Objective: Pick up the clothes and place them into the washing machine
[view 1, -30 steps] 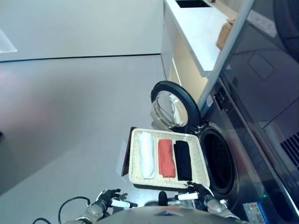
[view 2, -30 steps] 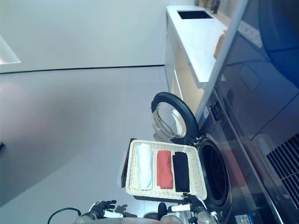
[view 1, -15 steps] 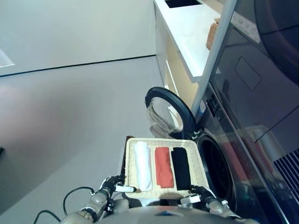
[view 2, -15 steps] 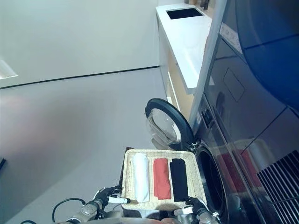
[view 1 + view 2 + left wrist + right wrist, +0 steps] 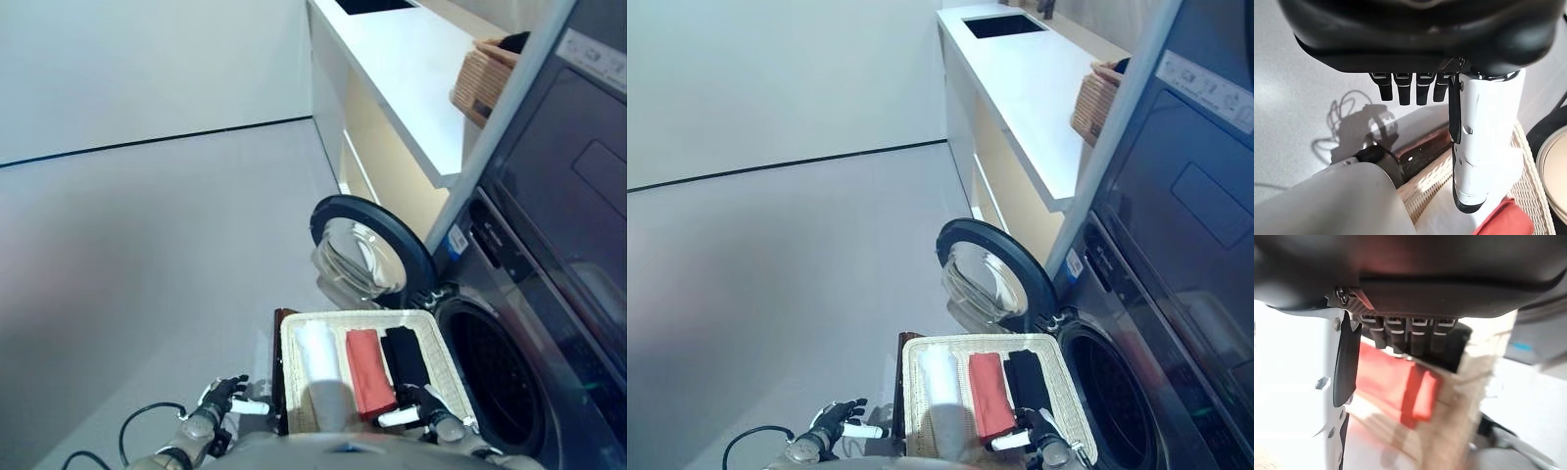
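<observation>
A shallow wicker basket (image 5: 355, 316) rests on a low dark brown box (image 5: 276, 370) beside the washing machine. In it lie a white rolled cloth (image 5: 318, 364), a red folded cloth (image 5: 369, 370) and a black folded cloth (image 5: 405, 356). The machine's round door (image 5: 367, 245) stands open, with the dark drum opening (image 5: 500, 377) to the basket's right. My left hand (image 5: 223, 397) is open, just left of the box, holding nothing. My right hand (image 5: 416, 406) is open over the near end of the black cloth. The right wrist view shows the red cloth (image 5: 1386, 377) past the straight fingers.
A white counter (image 5: 411, 69) with a dark sink (image 5: 367, 5) runs along the wall beyond the machine. A small wicker box (image 5: 485, 73) stands on the counter. Grey floor (image 5: 147, 255) spreads out to the left.
The whole picture has shifted, so the camera has moved. The left hand has drawn a little away from the basket's left edge. The right hand has moved in from the near edge, over the black cloth's near end.
</observation>
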{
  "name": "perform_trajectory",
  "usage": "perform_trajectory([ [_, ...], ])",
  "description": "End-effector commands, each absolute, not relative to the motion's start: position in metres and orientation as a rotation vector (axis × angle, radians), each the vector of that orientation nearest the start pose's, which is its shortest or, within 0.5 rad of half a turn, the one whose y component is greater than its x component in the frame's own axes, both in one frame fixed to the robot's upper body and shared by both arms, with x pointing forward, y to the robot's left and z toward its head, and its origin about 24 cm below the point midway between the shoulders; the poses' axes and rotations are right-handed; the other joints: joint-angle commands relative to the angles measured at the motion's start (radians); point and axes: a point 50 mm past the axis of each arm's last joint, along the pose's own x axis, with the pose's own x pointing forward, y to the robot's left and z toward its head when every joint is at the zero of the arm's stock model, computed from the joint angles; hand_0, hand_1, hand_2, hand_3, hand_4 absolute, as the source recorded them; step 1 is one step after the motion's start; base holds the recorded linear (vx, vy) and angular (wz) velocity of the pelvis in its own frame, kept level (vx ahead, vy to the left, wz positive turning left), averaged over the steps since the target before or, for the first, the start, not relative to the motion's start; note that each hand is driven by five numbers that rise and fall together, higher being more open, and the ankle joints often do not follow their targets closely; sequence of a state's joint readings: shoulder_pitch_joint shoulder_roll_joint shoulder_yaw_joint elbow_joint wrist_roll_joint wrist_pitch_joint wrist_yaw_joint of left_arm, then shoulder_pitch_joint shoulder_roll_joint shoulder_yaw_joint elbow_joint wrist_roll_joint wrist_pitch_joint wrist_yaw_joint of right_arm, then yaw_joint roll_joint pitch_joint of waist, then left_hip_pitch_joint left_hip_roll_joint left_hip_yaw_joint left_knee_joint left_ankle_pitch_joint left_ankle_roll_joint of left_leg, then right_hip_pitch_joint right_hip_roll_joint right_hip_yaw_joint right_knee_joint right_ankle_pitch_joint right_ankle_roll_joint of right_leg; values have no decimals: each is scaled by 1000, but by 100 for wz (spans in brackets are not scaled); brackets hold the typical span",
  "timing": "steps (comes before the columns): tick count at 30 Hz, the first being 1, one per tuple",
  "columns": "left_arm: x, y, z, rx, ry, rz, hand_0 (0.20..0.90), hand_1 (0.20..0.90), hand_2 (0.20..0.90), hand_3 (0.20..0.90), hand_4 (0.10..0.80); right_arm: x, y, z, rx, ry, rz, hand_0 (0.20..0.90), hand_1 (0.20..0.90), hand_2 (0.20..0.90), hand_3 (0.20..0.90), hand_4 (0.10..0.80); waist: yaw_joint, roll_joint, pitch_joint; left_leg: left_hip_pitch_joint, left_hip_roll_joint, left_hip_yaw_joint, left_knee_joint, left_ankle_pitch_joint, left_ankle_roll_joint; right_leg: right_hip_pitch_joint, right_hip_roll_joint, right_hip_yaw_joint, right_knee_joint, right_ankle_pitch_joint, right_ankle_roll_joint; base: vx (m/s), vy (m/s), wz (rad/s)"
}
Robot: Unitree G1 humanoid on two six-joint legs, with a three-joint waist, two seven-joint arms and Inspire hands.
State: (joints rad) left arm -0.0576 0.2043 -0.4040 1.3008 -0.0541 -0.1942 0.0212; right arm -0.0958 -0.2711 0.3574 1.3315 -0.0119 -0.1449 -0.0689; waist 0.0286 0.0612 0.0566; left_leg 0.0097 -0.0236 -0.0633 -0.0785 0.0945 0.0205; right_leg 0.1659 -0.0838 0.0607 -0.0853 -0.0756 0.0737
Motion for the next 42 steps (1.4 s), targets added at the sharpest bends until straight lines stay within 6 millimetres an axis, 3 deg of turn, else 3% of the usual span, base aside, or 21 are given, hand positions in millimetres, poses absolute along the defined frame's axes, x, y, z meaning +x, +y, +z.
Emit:
perform_trajectory([
  [1,120,197,-158,397,1030,-197,900,900,900,900,800,137,-251,-144,-599,1046,53,900,900,900,900,800,39,-34,-63,-110,5,6,100,-34,-48,-32,-2,-20,-2,63,17,101,95,-7],
  [6,120,201,-158,409,1032,-201,900,900,900,900,800,152,-255,-137,-667,1016,60,900,900,900,900,800,54,-34,-56,-128,-11,32,111,-56,-34,-51,-30,-25,17,61,37,26,66,-13],
  [7,126,206,-155,415,1011,-185,900,900,900,900,800,173,-256,-128,-725,955,59,900,900,900,900,800,56,-31,-32,-162,-11,41,121,-54,-29,-112,-19,-22,76,57,36,-259,18,-14],
  [8,136,209,-151,417,978,-157,900,900,900,900,800,196,-253,-117,-753,887,51,900,900,900,900,800,62,-25,0,-197,-2,50,128,-51,-27,-187,-17,-53,130,56,34,-430,18,-37],
  [9,142,211,-148,418,959,-139,900,900,900,900,800,216,-252,-106,-785,833,45,900,900,900,900,800,85,-22,17,-226,8,70,125,-50,-31,-223,-36,-132,138,53,32,-371,-18,-65],
  [12,140,214,-149,418,969,-116,900,900,900,900,800,220,-248,-105,-809,817,55,900,900,900,900,800,89,-34,6,-256,4,89,129,-48,-40,-227,-50,-175,103,74,36,-103,-36,-105],
  [15,160,206,-141,332,888,-44,900,900,900,900,800,257,-256,-77,-874,709,-27,900,900,900,900,800,81,-21,102,-335,14,84,201,-45,-49,-325,-46,-186,130,99,12,-240,-69,12],
  [18,169,193,-138,283,852,-52,900,900,900,900,800,281,-265,-54,-912,646,-84,900,900,900,900,800,71,-10,143,-413,22,85,221,-31,-49,-425,-35,-181,153,117,7,-199,-30,-4],
  [23,186,177,-131,225,787,-70,900,900,900,900,800,302,-281,-24,-937,581,-174,900,900,900,900,800,68,8,172,-492,26,84,220,-14,-47,-533,-19,-158,197,121,6,-74,-1,-11],
  [27,196,177,-124,187,740,-50,900,900,900,900,800,313,-292,-5,-953,534,-236,900,900,900,900,800,65,23,188,-524,23,88,226,-13,-49,-580,-15,-149,216,118,3,-25,25,-8],
  [29,201,181,-119,160,707,-23,900,900,900,900,800,326,-302,20,-974,469,-302,900,900,900,900,800,66,41,205,-562,21,95,243,-16,-53,-627,-12,-141,240,112,1,-41,40,-8],
  [36,184,204,-126,168,769,59,900,900,900,900,800,344,-339,86,-1003,352,-498,900,900,900,900,800,71,77,225,-643,12,118,338,-54,-62,-727,-12,-138,339,81,3,-13,37,-10],
  [42,181,207,-129,162,796,87,900,900,900,900,800,352,-341,106,-1049,327,-504,900,900,900,900,800,65,85,240,-707,8,121,418,-88,-52,-792,-8,-134,414,56,-8,0,6,-2],
])
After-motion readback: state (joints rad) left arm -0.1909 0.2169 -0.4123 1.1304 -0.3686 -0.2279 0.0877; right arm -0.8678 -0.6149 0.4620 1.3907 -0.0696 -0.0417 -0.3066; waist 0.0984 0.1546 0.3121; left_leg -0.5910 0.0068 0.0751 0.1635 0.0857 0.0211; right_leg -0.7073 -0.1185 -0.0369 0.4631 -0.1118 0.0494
